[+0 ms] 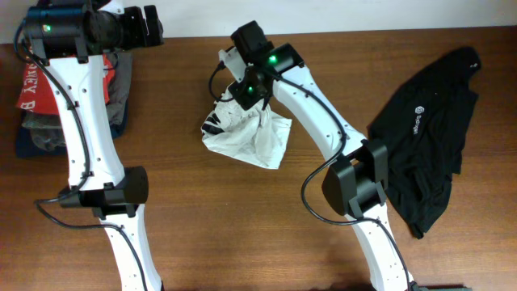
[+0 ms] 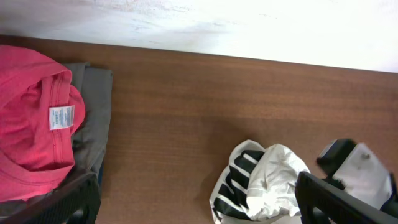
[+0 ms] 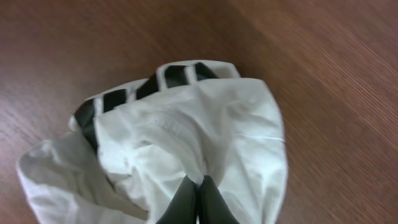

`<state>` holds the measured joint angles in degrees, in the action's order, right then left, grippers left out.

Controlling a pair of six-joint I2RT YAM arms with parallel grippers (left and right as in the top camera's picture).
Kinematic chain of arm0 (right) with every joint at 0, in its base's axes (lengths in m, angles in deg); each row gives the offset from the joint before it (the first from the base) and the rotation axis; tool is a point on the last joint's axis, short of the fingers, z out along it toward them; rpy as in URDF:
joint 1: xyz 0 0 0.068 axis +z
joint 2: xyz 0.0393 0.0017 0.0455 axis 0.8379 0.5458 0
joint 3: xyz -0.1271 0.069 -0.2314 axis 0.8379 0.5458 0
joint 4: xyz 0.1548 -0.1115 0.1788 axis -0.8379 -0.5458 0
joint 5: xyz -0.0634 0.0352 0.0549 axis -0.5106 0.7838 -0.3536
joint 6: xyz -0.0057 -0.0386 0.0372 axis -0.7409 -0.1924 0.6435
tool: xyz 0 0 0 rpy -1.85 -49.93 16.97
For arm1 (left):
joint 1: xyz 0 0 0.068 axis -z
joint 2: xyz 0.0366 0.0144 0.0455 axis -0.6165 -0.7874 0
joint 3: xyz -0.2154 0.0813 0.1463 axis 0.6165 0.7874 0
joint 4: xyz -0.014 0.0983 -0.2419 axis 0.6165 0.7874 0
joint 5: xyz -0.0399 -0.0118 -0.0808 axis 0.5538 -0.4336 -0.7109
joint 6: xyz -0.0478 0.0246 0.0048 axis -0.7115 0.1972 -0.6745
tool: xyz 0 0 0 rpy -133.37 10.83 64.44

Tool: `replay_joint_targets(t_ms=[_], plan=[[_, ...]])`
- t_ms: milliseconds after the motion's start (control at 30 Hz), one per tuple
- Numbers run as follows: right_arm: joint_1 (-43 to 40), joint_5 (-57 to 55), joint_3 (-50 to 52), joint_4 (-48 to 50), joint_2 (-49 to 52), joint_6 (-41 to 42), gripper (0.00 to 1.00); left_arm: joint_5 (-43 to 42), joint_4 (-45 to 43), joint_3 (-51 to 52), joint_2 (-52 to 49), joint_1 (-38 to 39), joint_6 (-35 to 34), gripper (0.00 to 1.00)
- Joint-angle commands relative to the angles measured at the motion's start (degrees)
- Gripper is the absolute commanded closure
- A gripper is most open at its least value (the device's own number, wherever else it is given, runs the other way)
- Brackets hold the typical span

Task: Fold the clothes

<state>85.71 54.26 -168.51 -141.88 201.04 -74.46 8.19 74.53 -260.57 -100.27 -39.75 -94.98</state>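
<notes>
The white T-shirt (image 1: pixel 250 137) with black stripes lies crumpled at the table's middle. My right gripper (image 3: pixel 199 186) is shut on a pinch of its white cloth, seen in the right wrist view (image 3: pixel 205 130). The shirt also shows in the left wrist view (image 2: pixel 264 183). A black garment with a small white logo (image 1: pixel 428 129) lies spread at the right. My left gripper (image 2: pixel 199 205) is open and empty at the far left, above the stacked garments, apart from the shirt.
A red garment with white letters (image 1: pixel 36 85) lies on grey and navy folded garments (image 1: pixel 44 129) at the far left edge; it shows in the left wrist view (image 2: pixel 31 124) too. The pale wall runs behind the table's far edge.
</notes>
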Motion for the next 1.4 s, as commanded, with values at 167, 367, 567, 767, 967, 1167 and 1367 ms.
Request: replay_joint_targets(t_ms=[167, 367, 567, 767, 967, 1167, 1367], plan=[[-10.3, 4.0, -0.1, -0.7, 0.5, 6.7, 0.96, 2.1, 0.3, -0.4, -0.2, -0.3, -0.5, 0.01], [-16.4, 5.8, 0.1, -2.0, 0.5, 6.6, 0.96, 2.1, 0.3, -0.4, -0.2, -0.3, -0.5, 0.01], [-18.7, 6.0, -0.1, -5.9, 0.2, 6.7, 0.26, 2.1, 0.3, -0.4, -0.2, -0.3, -0.5, 0.01], [-17.8, 6.7, -1.2, -12.1, -3.5, 8.5, 0.24, 3.7, -0.3, -0.4, -0.2, -0.3, 1.4, 0.01], [-12.1, 6.8, -1.2, -18.2, -8.1, 14.7, 0.26, 8.3, -1.5, -0.4, -0.2, -0.8, 1.4, 0.01], [-2.7, 2.3, 0.7, -19.8, -7.9, 28.2, 0.38, 8.3, -2.8, -0.4, -0.2, -3.9, 1.4, 0.01], [4.0, -6.3, 8.5, -14.1, -7.9, 40.6, 0.54, 7.6, -2.5, -0.4, -0.2, -7.5, 1.4, 0.01]])
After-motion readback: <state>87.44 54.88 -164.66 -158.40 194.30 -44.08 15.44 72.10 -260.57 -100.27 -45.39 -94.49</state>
